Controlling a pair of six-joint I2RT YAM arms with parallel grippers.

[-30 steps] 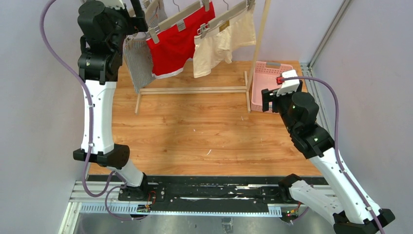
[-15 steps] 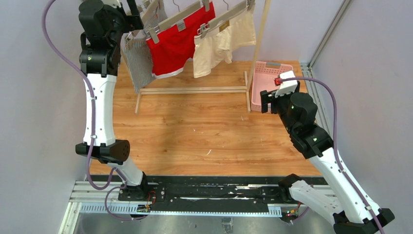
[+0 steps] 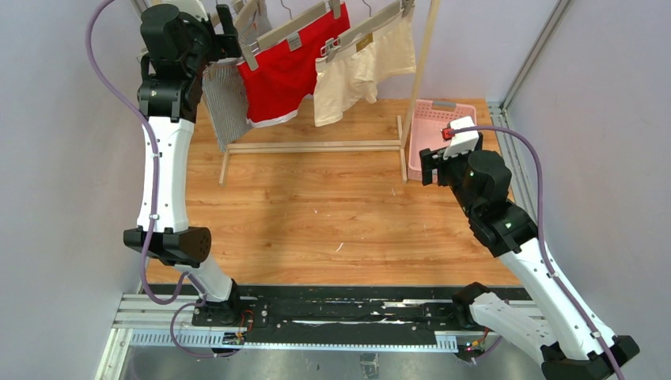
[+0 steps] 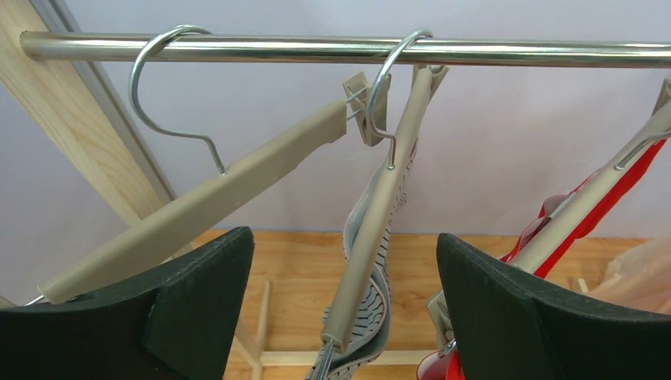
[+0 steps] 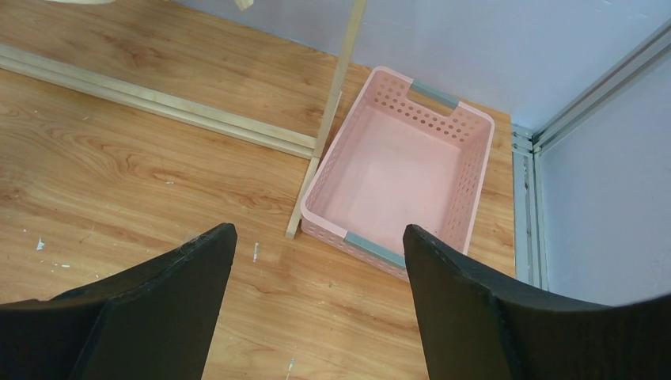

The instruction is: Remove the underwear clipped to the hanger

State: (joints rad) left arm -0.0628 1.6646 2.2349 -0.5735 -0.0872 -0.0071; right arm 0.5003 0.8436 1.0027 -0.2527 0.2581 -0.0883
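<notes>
Though overhead shows underwear (image 3: 289, 71), left wrist adds rail (image 4: 490, 53).

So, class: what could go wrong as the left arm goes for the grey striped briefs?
1. The open left jaws frame the hanger holding the grey briefs. The tilted hanger beside it could get caught.
2. Tugging the briefs while they are clipped might slide that hanger along the rail into the red briefs.

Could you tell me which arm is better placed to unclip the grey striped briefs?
Left arm: open jaws up at the rail, facing the hanger holding the grey briefs; right arm is low by the pink basket.
</notes>
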